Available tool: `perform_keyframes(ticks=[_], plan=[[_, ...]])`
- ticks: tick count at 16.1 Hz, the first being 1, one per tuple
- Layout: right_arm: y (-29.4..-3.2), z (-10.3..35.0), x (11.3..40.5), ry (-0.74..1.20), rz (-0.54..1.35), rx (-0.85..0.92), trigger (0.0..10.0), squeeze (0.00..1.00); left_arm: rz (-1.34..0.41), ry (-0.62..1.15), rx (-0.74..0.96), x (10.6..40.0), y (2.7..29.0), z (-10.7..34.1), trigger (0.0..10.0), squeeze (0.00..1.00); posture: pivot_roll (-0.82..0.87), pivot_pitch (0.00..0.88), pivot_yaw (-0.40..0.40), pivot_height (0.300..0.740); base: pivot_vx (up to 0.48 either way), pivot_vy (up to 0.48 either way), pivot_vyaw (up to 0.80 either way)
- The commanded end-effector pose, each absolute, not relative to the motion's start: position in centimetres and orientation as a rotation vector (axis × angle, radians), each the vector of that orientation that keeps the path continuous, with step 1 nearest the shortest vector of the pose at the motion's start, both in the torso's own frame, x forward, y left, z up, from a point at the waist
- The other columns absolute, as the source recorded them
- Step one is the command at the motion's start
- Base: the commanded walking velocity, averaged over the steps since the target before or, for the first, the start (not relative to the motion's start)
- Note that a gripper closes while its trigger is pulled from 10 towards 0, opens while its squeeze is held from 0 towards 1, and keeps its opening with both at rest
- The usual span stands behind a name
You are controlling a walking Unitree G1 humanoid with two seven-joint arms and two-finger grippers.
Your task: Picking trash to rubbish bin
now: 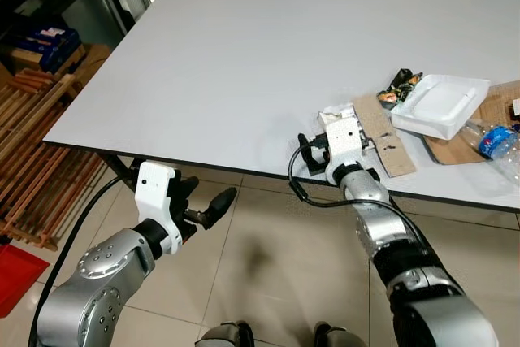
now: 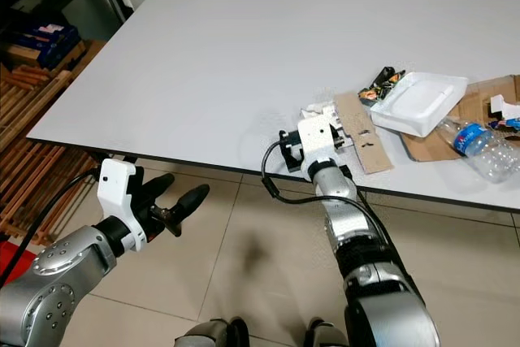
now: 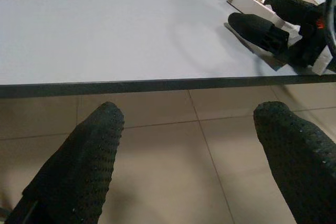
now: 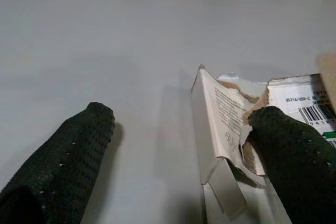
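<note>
Trash lies near the right front of the white table [image 1: 244,62]: a torn white carton [image 4: 220,114], a brown cardboard strip [image 1: 382,136], a white foam tray [image 1: 441,105], a snack wrapper [image 1: 400,85] and a plastic bottle [image 1: 496,142]. My right gripper [image 1: 311,152] rests low on the table by its front edge and is open. One of its fingers [image 4: 289,150] touches the carton's torn edge, and the other lies on bare tabletop. My left gripper [image 1: 203,201] hangs open and empty in front of the front edge, a little above table height, over the floor.
A flat piece of cardboard [image 1: 487,111] lies under the tray and bottle. Wooden racks [image 1: 32,144] and a red object [image 1: 16,278] stand on the tiled floor at the left. Shelves with boxes [image 1: 45,42] are at the far left.
</note>
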State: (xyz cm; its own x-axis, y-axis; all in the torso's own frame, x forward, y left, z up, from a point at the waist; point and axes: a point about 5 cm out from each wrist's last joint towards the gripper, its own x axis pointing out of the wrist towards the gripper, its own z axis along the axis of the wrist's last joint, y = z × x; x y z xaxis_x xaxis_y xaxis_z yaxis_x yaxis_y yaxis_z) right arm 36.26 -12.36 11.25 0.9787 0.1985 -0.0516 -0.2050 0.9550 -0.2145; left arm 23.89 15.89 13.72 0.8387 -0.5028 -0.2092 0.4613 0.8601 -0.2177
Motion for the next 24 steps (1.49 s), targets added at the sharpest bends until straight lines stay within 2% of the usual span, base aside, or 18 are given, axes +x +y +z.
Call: perform_keyframes(ticks=[1,8,9,10,24], plan=[[-12.6,10.7,36.4,0.067,0.195,-0.217,10.0,0.0,-0.529,0.271,-0.156,23.6,15.9,13.8,10.0,0.0,0.11,0.168,0.12,0.74,0.0,0.0,0.0],[-13.6,9.9,36.8,0.158,0.174,-0.194,10.0,0.0,-0.529,0.275,-0.154,23.5,15.9,13.8,10.0,0.0,0.11,0.169,0.123,0.74,0.0,0.0,0.0],[-13.7,9.5,36.7,0.179,0.17,-0.182,0.3,0.0,-0.529,0.276,-0.153,23.5,16.0,13.8,10.0,0.0,0.11,0.168,0.124,0.74,0.0,0.0,0.0],[-13.7,9.5,36.6,0.18,0.171,-0.168,0.0,0.0,-0.529,0.276,-0.153,23.5,16.0,13.8,10.0,0.0,0.11,0.166,0.125,0.74,0.0,0.0,0.0],[-13.7,9.2,36.5,0.179,0.195,-0.119,0.0,0.0,-0.58,0.273,-0.154,23.5,15.5,14.1,10.0,0.0,0.11,0.158,0.129,0.74,0.0,0.0,0.0]])
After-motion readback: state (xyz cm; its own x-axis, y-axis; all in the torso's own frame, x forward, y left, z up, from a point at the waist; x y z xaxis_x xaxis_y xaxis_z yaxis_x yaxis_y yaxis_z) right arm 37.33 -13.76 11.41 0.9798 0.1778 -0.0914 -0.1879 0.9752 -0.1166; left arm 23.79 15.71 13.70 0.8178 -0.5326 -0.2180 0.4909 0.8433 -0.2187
